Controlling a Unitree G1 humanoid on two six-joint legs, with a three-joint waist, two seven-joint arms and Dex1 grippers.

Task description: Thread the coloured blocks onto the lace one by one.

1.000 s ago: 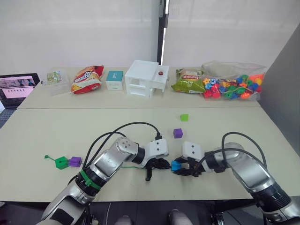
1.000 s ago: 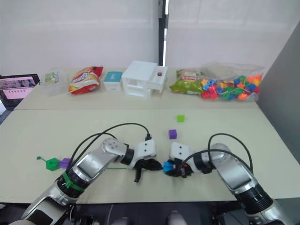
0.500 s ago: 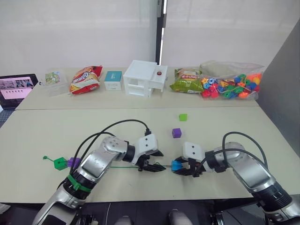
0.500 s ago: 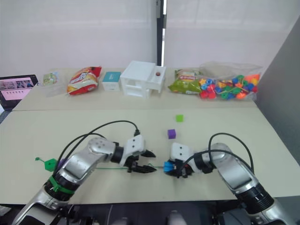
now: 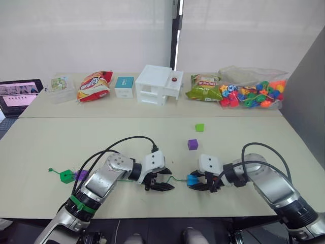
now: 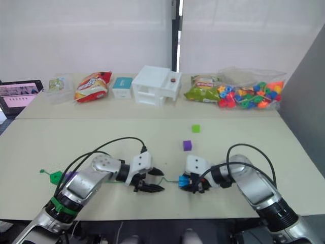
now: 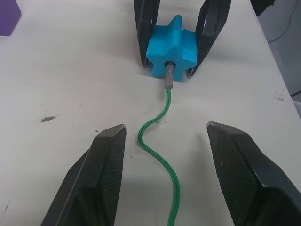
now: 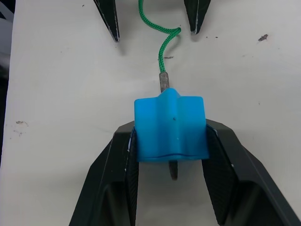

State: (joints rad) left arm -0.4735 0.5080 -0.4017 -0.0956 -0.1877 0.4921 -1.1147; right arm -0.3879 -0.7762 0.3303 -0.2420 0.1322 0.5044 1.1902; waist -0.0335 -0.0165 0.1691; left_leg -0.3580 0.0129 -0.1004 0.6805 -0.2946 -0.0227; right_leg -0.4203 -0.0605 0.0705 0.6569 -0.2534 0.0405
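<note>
a white wall backs the room. the pale tabletop [image 5: 51, 147] spreads wide behind both claws, with a second tabletop [image 5: 45, 104] of snack bags further back. the right claw [image 8: 170, 155] pinches the blue block [image 8: 170, 127]. the left claw [image 7: 164, 155] faces it, spread wide, the lace [image 7: 160, 136] lying loose between its fingers, tip through the block.

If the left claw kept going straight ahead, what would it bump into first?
Probably the small blue plastic block, pinched by the right claw straight ahead. The thin green lace lies between the open left claw's fingers, its tip already inside the block.
</note>
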